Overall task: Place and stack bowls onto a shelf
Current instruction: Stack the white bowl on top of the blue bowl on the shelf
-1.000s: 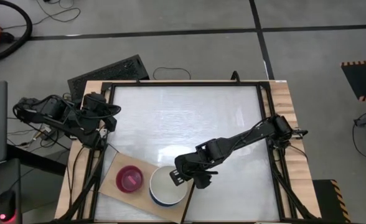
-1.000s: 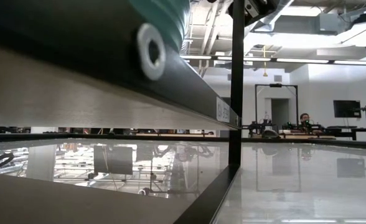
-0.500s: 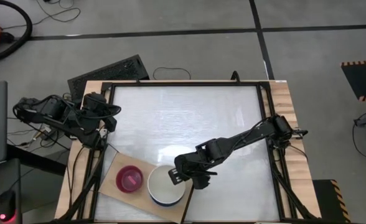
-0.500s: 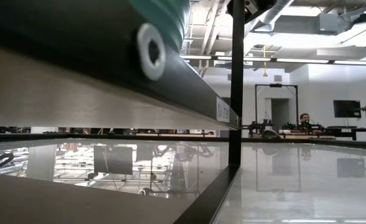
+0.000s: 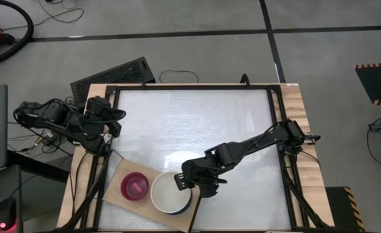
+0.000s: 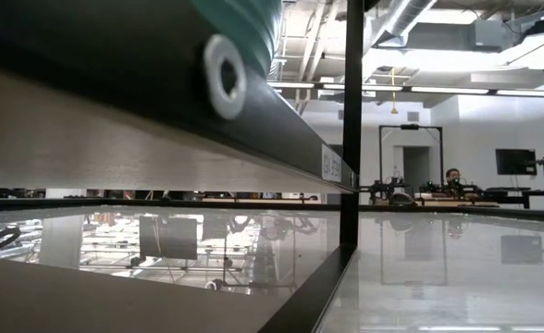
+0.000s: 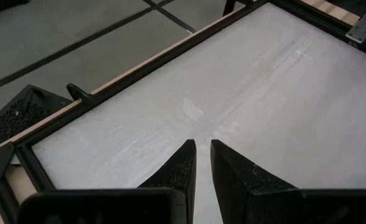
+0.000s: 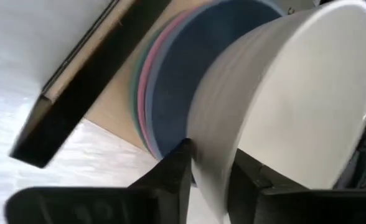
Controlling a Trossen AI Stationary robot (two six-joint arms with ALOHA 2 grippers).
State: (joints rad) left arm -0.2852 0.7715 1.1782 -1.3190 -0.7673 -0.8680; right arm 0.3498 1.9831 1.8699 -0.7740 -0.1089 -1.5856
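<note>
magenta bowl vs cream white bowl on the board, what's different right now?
The magenta bowl sits alone and free on the shelf; the cream white bowl has its rim pinched by the right claw. The magenta bowl looks smaller than the cream white one from above. The cream white bowl is on top of a stack, slate blue and pink rims showing beneath it in the right wrist view; the magenta has none. Both are round and face up.

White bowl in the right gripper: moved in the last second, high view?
Yes. The white bowl, pinched by the right gripper, shifted slightly left toward the magenta bowl on the shelf. The magenta bowl stayed put.
</note>
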